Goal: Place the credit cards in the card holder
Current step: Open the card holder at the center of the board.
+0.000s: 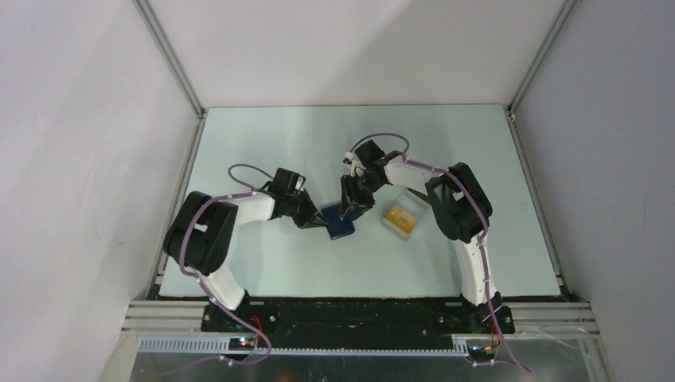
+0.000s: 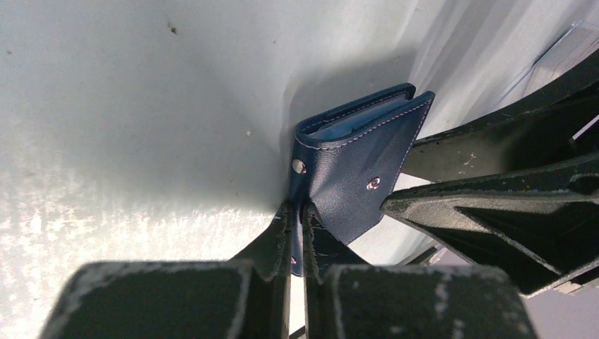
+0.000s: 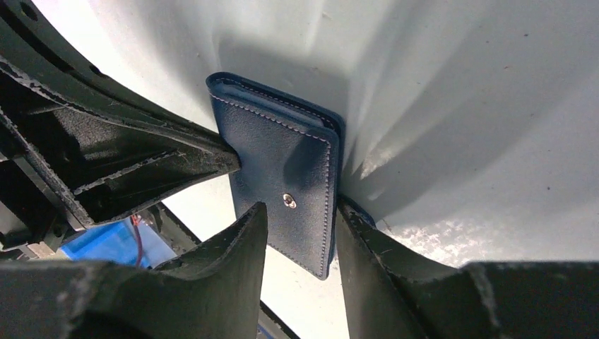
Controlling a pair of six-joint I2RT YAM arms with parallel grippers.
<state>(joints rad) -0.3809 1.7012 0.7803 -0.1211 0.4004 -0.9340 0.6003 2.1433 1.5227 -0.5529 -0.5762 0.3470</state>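
Observation:
The navy card holder point(image 1: 342, 225) lies on the table between both arms. My left gripper point(image 1: 315, 216) is shut on the holder's near edge, and the left wrist view shows its jaws point(image 2: 297, 220) pinched on the blue leather point(image 2: 353, 166). My right gripper point(image 1: 351, 208) stands over the holder from the far side. In the right wrist view its jaws point(image 3: 300, 229) are apart, astride the snap flap point(image 3: 282, 169), with one finger point(image 3: 360, 244) against the flap's edge. The orange-yellow credit cards point(image 1: 396, 213) lie inside a clear case to the right.
The clear plastic case point(image 1: 415, 204) sits just right of the right gripper. The left gripper's fingers point(image 3: 141, 162) cross the right wrist view close to the holder. Enclosure walls and posts ring the pale table point(image 1: 263, 143).

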